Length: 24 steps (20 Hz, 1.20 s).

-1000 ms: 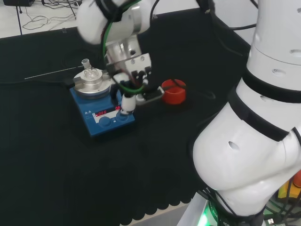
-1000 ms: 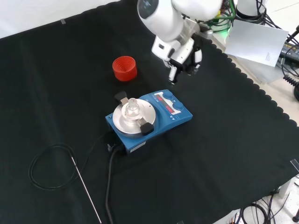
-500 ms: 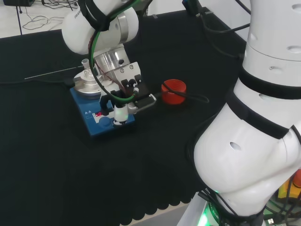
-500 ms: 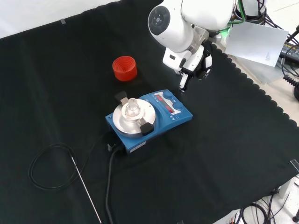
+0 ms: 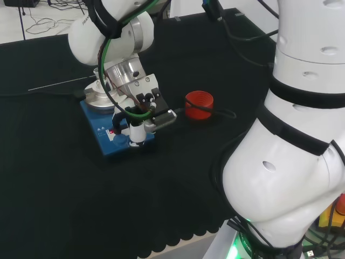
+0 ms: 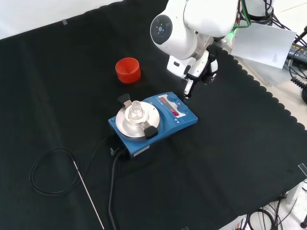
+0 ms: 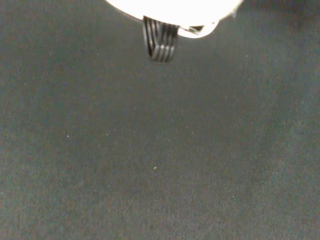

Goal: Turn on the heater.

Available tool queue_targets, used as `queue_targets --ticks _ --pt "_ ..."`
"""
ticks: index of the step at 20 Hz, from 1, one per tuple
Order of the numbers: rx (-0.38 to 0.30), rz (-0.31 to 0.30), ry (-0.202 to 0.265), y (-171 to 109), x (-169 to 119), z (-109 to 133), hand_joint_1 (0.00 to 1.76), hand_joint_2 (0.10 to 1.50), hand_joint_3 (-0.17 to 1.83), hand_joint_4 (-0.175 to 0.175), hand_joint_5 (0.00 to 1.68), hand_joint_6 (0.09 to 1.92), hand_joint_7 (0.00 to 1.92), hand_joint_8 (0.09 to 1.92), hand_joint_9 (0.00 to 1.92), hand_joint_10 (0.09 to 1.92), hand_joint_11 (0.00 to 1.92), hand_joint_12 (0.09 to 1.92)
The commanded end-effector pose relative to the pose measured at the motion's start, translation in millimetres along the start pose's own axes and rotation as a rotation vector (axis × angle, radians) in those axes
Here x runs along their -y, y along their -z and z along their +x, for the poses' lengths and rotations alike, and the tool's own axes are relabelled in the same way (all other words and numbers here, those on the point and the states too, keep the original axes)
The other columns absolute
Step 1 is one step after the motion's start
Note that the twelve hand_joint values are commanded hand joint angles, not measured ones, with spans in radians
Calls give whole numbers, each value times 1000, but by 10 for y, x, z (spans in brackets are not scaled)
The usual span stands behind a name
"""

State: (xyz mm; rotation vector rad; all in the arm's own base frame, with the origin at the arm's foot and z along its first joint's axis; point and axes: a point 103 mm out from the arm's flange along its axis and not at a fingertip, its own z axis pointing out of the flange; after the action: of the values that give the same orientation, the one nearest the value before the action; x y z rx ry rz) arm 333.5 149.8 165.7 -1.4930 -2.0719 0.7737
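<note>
The heater (image 5: 109,135) is a blue hotplate (image 6: 165,117) with a round silver top, and a small clear glass flask (image 6: 135,109) stands on that top. Red figures glow on its front panel (image 6: 173,106). In the head view the hand (image 5: 145,110) hangs over the panel, one straight white-tipped finger (image 5: 137,133) pointing down at the knob area. In the front view that fingertip (image 6: 187,90) sits just above the panel's far corner. I cannot tell whether it touches. In the wrist view a dark ribbed part of the hand (image 7: 160,45) shows above black cloth.
A red ribbed ring (image 6: 128,70) stands on the cloth beyond the heater, to the heater's right in the head view (image 5: 199,104). A thin metal rod (image 6: 89,194), a black cable loop (image 6: 48,172) and the heater's power lead (image 6: 112,187) lie nearer the front view's bottom edge.
The hand has come away from beside the red ring and lowered over the heater's front panel, leftward in the head view. The heater and flask have stayed put.
</note>
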Motion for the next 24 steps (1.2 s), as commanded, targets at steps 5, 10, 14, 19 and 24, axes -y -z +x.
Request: queue_targets --ticks 5,10,14,19,24 --pt "-11 13 0 -28 -73 -84 1387 703 963 -22 263 446 1543 1270 1636 1217 1243 1235" --pt "-17 19 3 -20 -134 -154 1387 704 964 -21 272 412 1542 1272 1635 1219 1242 1237" --pt "-12 22 -3 -31 -132 -181 1387 704 965 -20 273 403 1541 1273 1633 1219 1241 1238" --pt "-16 28 0 -50 -150 -199 1387 704 966 -19 277 392 1540 1274 1633 1221 1240 1239" --pt "-17 34 3 -52 -159 -201 1387 704 968 -19 284 385 1538 1276 1631 1222 1239 1240"
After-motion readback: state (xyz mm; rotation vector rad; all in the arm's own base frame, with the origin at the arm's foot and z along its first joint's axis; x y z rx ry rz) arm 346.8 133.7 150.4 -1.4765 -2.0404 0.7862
